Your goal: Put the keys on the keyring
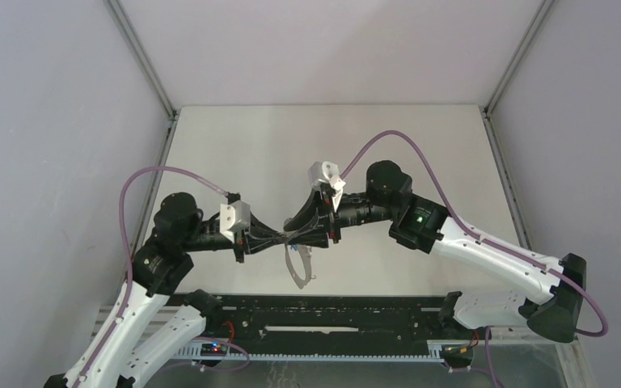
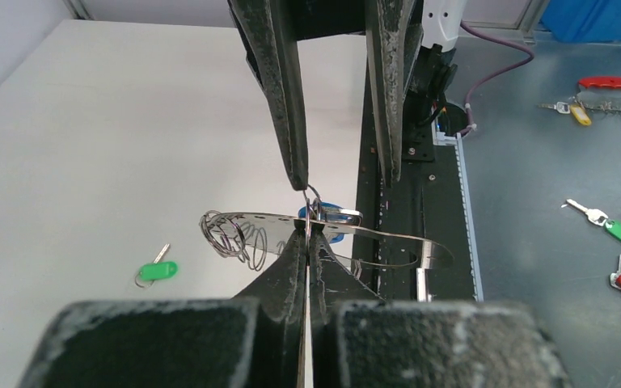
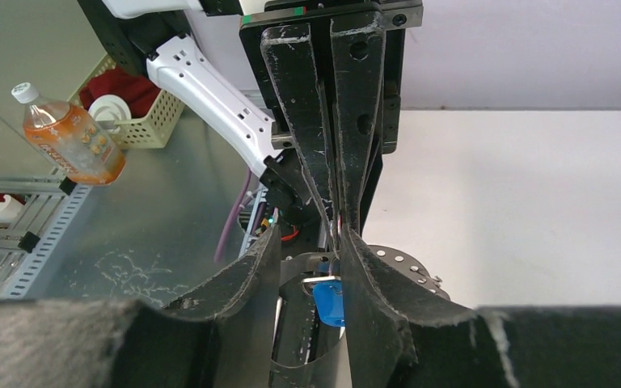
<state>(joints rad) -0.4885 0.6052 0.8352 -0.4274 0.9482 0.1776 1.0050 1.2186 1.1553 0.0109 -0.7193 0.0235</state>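
1. Two arms, overhead view: the left gripper [image 1: 279,238] and right gripper [image 1: 307,230] meet tip to tip over the near part of the table [image 1: 331,145]. The keyring [image 1: 299,267] hangs just below them. Finger spacing cannot be told from this view.
2. Left wrist view: the left fingers [image 2: 289,269] are pressed together, pinching the keyring [image 2: 388,240] at its near edge beside a small wire loop [image 2: 313,200]. The band lies roughly level, with more wire loops [image 2: 234,236] bunched at its left end. The right gripper [image 2: 344,178] reaches in from above with its fingers apart, one tip touching the small wire loop. The blue key [image 2: 327,217] sits just behind the band. The green key [image 2: 158,269] lies flat on the table, well apart from the keyring.
3. Right wrist view: the right fingers [image 3: 364,283] are parted, and the blue key [image 3: 329,303] hangs between them. The left gripper [image 3: 340,218] is closed narrow at the keyring's [image 3: 404,263] edge.
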